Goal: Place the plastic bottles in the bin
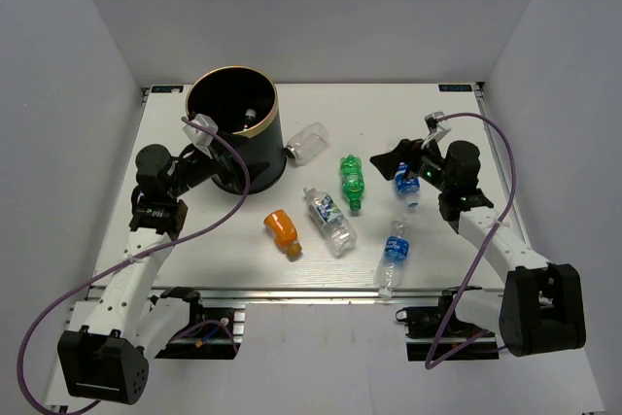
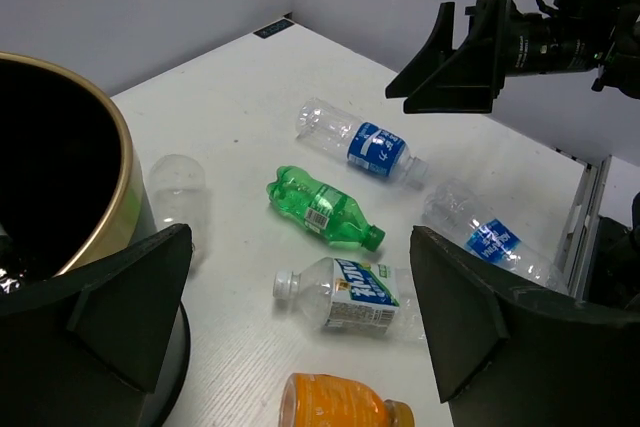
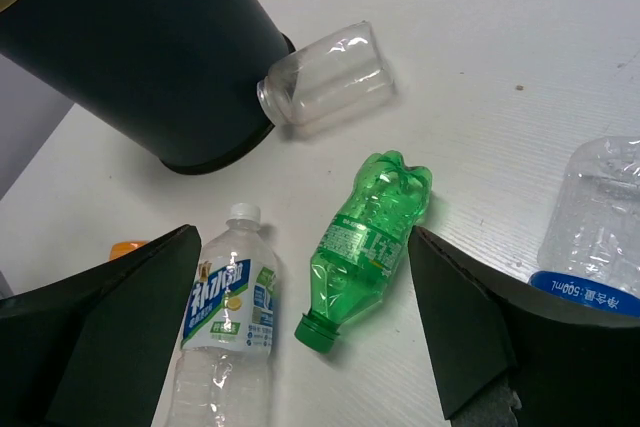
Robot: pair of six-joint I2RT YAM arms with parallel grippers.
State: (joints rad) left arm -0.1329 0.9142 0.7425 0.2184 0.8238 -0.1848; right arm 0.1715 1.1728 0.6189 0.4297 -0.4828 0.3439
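Several plastic bottles lie on the white table. A wider clear one [image 1: 307,143] rests against the foot of the bin [image 1: 255,157]. Right of it lie a green bottle [image 1: 352,180] and a clear one with a blue and white label [image 1: 328,221], and in front of it an orange one [image 1: 283,232]. Two clear bottles with blue labels [image 1: 406,185] [image 1: 394,252] lie further right. My left gripper [image 2: 300,317] is open beside the bin's gold rim [image 2: 122,182], over the labelled bottle [image 2: 345,295] and the orange one [image 2: 335,402]. My right gripper [image 3: 300,347] is open above the green bottle [image 3: 375,242], holding nothing.
The table is walled in grey on three sides. An aluminium rail [image 1: 292,293] runs along its near edge, with both arm bases below it. The right gripper [image 2: 450,67] hangs in the left wrist view above a blue-label bottle [image 2: 365,147].
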